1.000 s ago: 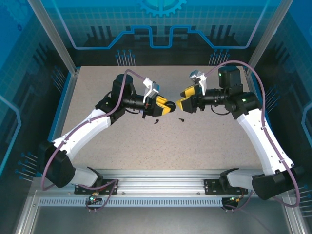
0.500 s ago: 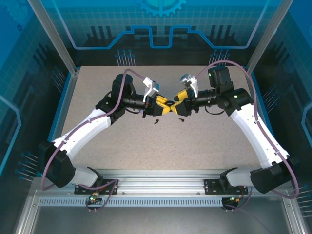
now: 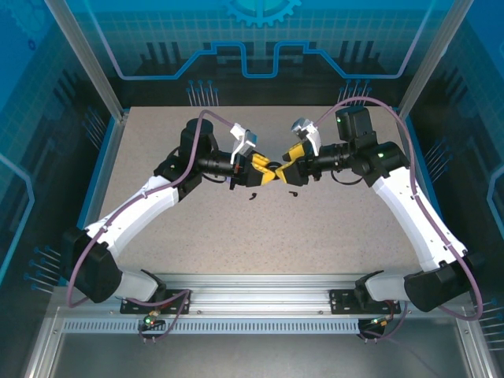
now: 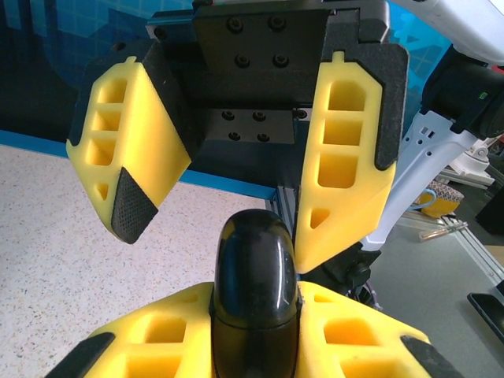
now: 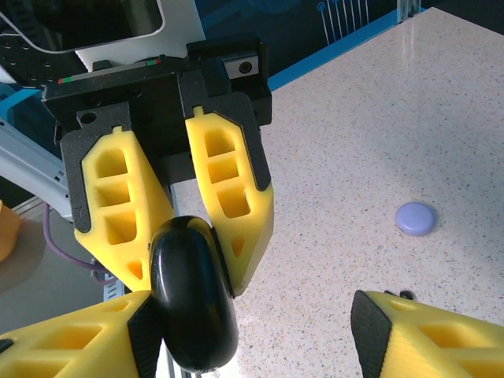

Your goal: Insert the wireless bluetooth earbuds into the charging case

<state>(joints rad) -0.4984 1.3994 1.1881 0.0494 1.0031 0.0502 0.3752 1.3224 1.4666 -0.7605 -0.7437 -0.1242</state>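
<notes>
I have the left gripper (image 3: 268, 171) pressed together on the charging case (image 4: 253, 291) - it pinches the black puck on edge at the centre of the top view, high above the table (image 3: 236, 236). The right gripper (image 3: 283, 168) faces it from the right with its fingers spread to either side of the case. In the right wrist view the puck sits against my lower-left finger (image 5: 79, 339), while the other finger is well apart. One earbud (image 3: 253, 196) lies just below the left gripper, the other earbud (image 3: 293, 194) just below the right - both loose on the table. A small lilac disc (image 5: 415, 218) rests at the right of the right wrist view.
</notes>
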